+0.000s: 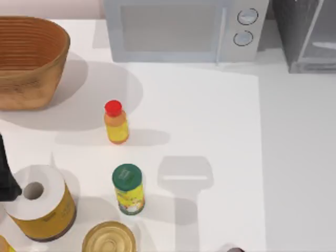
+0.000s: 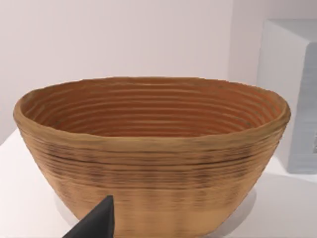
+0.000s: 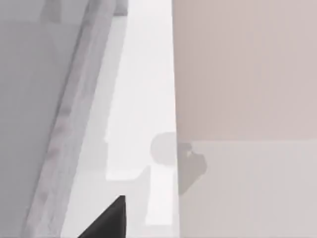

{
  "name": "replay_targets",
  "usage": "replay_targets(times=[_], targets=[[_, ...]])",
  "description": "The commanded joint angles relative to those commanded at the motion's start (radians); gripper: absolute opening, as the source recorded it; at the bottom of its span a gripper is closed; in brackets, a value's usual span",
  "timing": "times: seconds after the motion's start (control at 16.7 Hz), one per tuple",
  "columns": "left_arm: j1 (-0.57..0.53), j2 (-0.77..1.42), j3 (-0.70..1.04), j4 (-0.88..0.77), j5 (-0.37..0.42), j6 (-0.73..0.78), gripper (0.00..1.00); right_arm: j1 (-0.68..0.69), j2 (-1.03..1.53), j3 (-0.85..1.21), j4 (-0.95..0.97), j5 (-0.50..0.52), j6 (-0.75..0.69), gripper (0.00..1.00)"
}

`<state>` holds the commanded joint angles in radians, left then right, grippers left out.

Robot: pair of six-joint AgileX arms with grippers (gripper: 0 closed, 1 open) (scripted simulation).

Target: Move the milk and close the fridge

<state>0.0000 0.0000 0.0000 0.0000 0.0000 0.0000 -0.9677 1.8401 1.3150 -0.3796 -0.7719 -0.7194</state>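
At the far right corner of the tabletop (image 1: pixel 294 157) stands the fridge (image 1: pixel 310 37), cut off by the top view's edge, so I cannot make out how far its door hangs open. Its pale door frame (image 3: pixel 64 119) runs slantwise close before the right gripper (image 3: pixel 106 220). Where the milk stands I cannot tell, and whether either gripper is clenched, released or holding something I cannot tell either.

A small carton is likely light, with thin, smooth walls that dent under a hard squeeze, so a gentle hold across two flat sides at mid-height seems best. The door looks stiff and should swing from a push on its frame.

Parked at the left edge, the left arm (image 1: pixel 6 173) faces the woven basket (image 2: pixel 148 148). A grey shadow (image 1: pixel 185 173) lies mid-table, and I cannot tell what casts it.
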Motion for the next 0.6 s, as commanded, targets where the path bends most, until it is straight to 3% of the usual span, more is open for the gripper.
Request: replay_targets(times=[0.6], targets=[[0.0, 0.0, 0.0, 0.0, 0.0, 0.0, 1.0, 0.048, 0.004, -0.052, 0.095, 0.039, 0.097, 1.0]])
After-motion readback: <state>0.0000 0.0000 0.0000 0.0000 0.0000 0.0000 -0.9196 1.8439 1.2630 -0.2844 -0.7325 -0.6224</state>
